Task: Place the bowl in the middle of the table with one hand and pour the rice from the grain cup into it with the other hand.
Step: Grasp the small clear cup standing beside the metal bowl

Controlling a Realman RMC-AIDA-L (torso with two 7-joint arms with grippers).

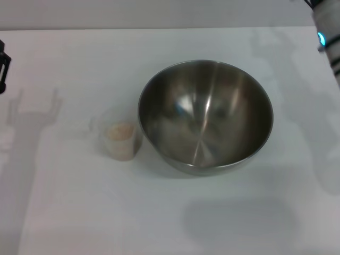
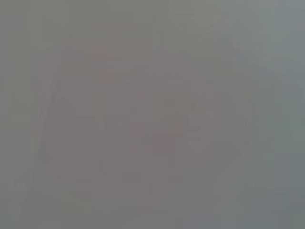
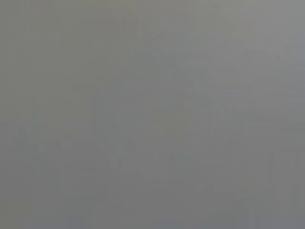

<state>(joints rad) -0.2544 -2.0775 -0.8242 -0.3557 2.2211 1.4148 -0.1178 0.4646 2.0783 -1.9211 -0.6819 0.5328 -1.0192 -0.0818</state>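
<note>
Table: plain white table (image 1: 175,218), fills pretty much the whole head view, with a pale strip of background along the far edge.
Bowl: the big steel bowl (image 1: 205,117) sits upright around the middle of the table, a bit toward the robot's right side. Shiny inside, and I can't see any grains in it.
Grain cup: the small clear grain cup (image 1: 119,137) stands upright on the table just beside the bowl, on its left. Looks very close to the bowl wall, can't tell if they actually touch.
Rice: the rice (image 1: 121,131) is in the cup as one pale beige mass.
Left gripper: only a dark bit of the left gripper (image 1: 3,65) pokes in at the left edge of the head view, well apart from the cup. Can't tell how its fingers stand.
Right arm: a piece of the right arm (image 1: 325,29) with a small blue light shows in the far right corner, well away from the bowl. Its gripper isn't visible.
Wrist views: both are just flat grey, nothing to make out.
Shadows: faint gripper-shaped shadows on the table left of the cup and beyond the bowl.
</note>
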